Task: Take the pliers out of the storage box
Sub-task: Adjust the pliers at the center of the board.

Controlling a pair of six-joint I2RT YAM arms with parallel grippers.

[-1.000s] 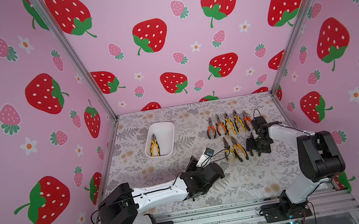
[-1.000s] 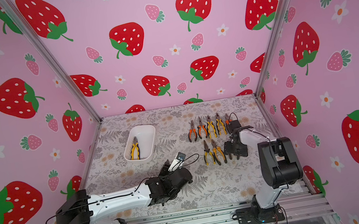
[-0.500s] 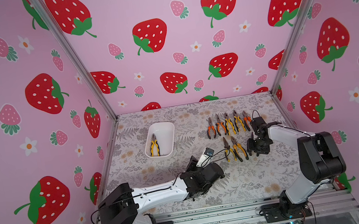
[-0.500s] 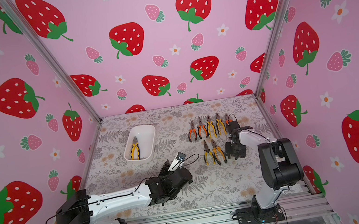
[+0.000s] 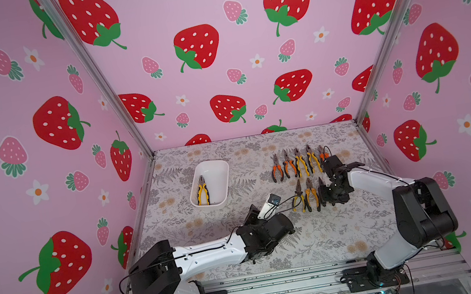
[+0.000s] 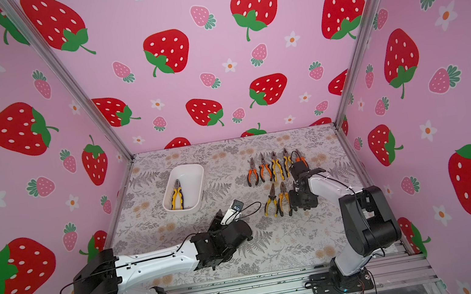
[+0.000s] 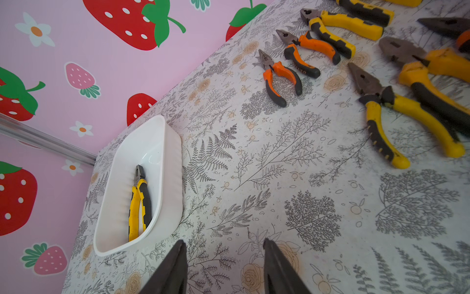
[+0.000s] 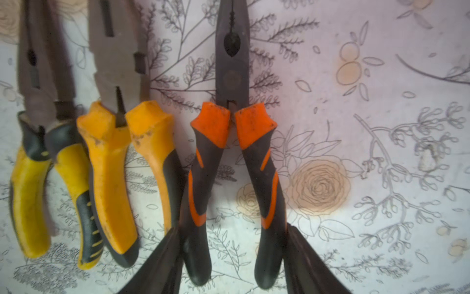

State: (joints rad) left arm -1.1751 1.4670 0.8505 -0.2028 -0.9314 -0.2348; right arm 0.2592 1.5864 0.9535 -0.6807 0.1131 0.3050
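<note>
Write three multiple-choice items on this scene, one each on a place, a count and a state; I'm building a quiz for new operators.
1. Where is the right claw?
A. by the left arm's base
B. at the back wall
C. at the front row of pliers on the table

2. How many pliers lie in the storage box?
A. none
B. one
C. three

3. How is the left claw?
A. open and empty
B. shut on pliers
C. shut on the box rim

Key:
1 C, it clasps orange-handled pliers there.
2 B, only one yellow-handled pair lies inside.
3 A, its fingers stand apart over bare table.
</note>
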